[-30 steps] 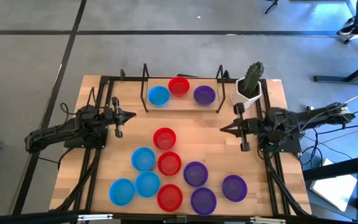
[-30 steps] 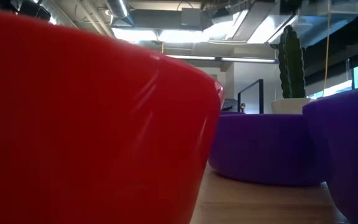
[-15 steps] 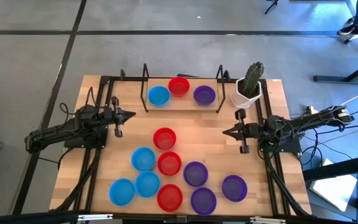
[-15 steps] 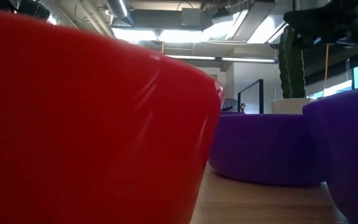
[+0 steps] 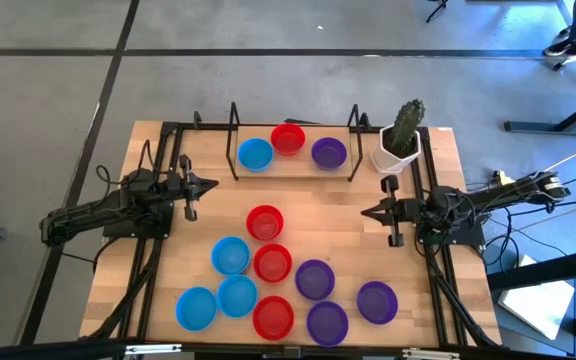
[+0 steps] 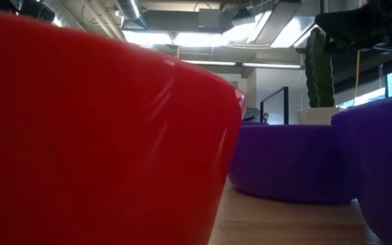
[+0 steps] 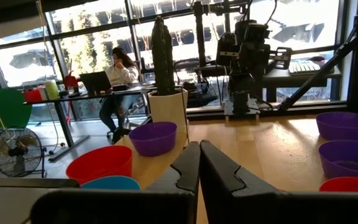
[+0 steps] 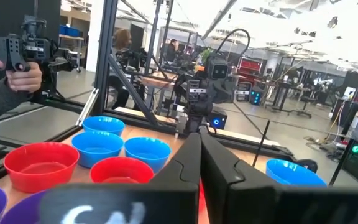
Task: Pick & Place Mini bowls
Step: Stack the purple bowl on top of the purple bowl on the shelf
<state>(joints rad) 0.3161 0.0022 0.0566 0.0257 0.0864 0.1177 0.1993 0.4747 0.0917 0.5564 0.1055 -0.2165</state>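
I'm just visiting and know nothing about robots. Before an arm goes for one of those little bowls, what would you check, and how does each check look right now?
1. Left gripper empty: ok, shut on nothing, at the table's left side.
2. Right gripper empty: ok, shut on nothing, at the right side.
3. Fingers open for a grab: not ok, both shut.
4. Loose bowls within view: ok, nine on the table, such as the red bowl.
5. Rack has room: cannot tell, three bowls already there.
6. Cactus pot clear of right arm: ok, apart.
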